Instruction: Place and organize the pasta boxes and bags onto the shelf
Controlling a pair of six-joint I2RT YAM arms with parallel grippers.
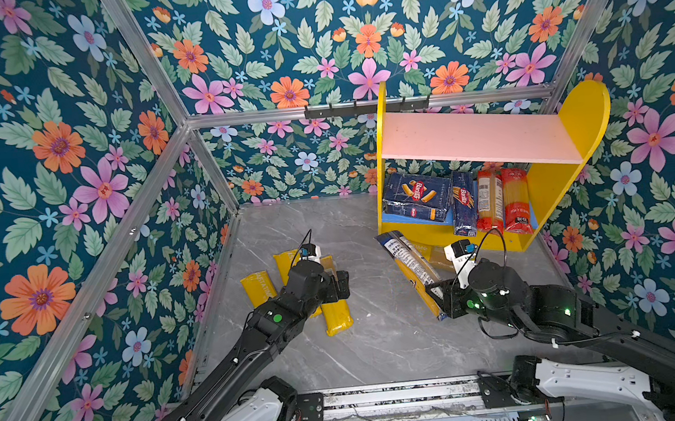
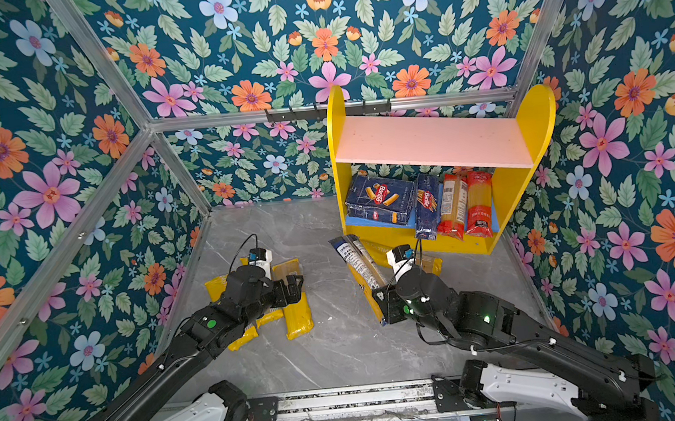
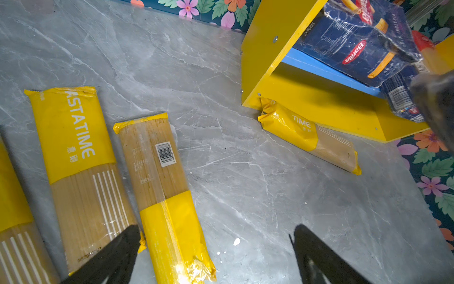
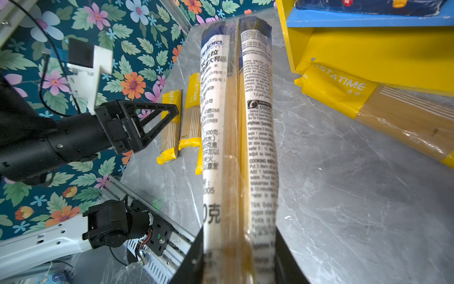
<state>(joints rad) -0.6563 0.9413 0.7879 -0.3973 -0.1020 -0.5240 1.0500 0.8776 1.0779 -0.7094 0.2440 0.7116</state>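
Observation:
The shelf (image 1: pixel 479 136) stands at the back right. Its blue lower board holds both pasta boxes, wide (image 1: pixel 416 198) and narrow (image 1: pixel 463 204), and two red-ended bags (image 1: pixel 502 201). My right gripper (image 4: pixel 239 246) is shut on one end of the white-label bag (image 4: pixel 221 123), whose dark blue end tilts up toward the shelf's left corner (image 1: pixel 411 259). Several yellow-ended bags (image 1: pixel 257 287) lie on the table at left. Above them my left gripper (image 3: pixel 216 230) is open, with one bag (image 3: pixel 169 209) beside a finger. Another yellow-ended bag (image 3: pixel 309 137) lies against the shelf base.
Floral walls with aluminium rails (image 1: pixel 178 125) close in the grey marble table (image 1: pixel 380 341) on three sides. A black hook bar (image 1: pixel 335 111) runs along the back wall. The pink upper board (image 2: pixel 430 141) carries nothing. The arms' mounting rail (image 1: pixel 398 398) lines the front edge.

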